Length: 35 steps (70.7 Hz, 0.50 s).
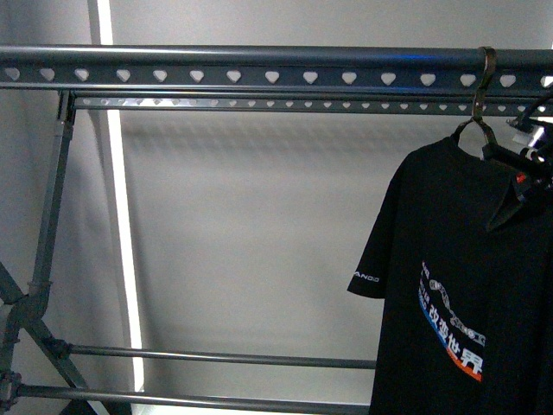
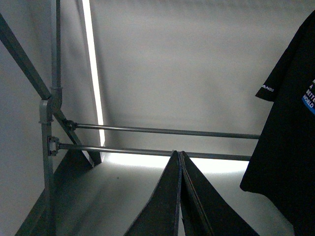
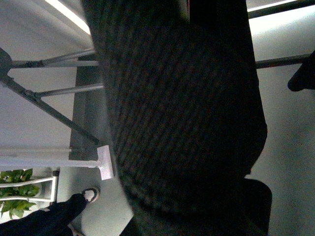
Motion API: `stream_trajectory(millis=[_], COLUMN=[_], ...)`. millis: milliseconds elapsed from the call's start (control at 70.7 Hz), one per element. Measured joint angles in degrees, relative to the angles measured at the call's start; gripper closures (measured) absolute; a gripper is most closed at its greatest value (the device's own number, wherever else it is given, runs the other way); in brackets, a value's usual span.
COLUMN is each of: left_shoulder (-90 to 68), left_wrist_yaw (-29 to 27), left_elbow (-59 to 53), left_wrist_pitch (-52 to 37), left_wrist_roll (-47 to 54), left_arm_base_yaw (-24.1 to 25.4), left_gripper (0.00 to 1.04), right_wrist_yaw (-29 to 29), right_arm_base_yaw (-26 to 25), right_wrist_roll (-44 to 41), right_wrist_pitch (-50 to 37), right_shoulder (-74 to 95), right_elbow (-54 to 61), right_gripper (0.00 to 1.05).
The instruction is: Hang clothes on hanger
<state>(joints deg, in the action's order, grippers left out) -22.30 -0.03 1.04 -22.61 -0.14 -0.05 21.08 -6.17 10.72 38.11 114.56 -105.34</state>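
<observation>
— While the clothes [image 1: 471, 285] hang by a hook over the hanger [image 1: 259, 76] rail's right end, what should I watch?

— Back your right gripper [image 1: 531, 160] off gently; I can't tell its grip. Your left gripper [image 2: 180, 196] is closed, empty.

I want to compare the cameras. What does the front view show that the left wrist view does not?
Only the front view shows the top rail with heart-shaped holes, the hook over it, and the T-shirt collar. Only the left wrist view shows the left gripper, fingers together. Both show the T-shirt sleeve, part of its print, the lower bars and the wall.
</observation>
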Motion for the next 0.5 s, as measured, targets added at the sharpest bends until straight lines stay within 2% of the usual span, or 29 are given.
stream_trajectory(millis=[85, 255, 340, 495], left_shoulder=[1.9, 5.5, 7.5, 10.1], left_wrist_yaw=[0.0, 0.0, 0.0, 0.0], left_elbow=[0.0, 0.0, 0.0, 0.0], left_wrist_pitch=[2.1, 5.6, 7.5, 10.1], left_wrist_roll=[0.0, 0.0, 0.0, 0.0], left_arm_base_yaw=[0.0, 0.0, 0.0, 0.0], left_gripper=[1.01, 1.01, 1.01, 1.01], right_wrist_yaw=[0.2, -0.7, -4.5, -1.6], right_arm_base_yaw=[0.0, -0.5, -0.9, -3.8], right_wrist_roll=[-0.5, -1.0, -2.5, -0.1], right_wrist_pitch=[-2.9, -11.1, -24.5, -49.1], right_shoulder=[-1.4, -5.8, -11.2, -30.2], right_elbow=[4.9, 14.4, 23.6, 42.2], right_gripper=[0.96, 0.68, 0.5, 0.22])
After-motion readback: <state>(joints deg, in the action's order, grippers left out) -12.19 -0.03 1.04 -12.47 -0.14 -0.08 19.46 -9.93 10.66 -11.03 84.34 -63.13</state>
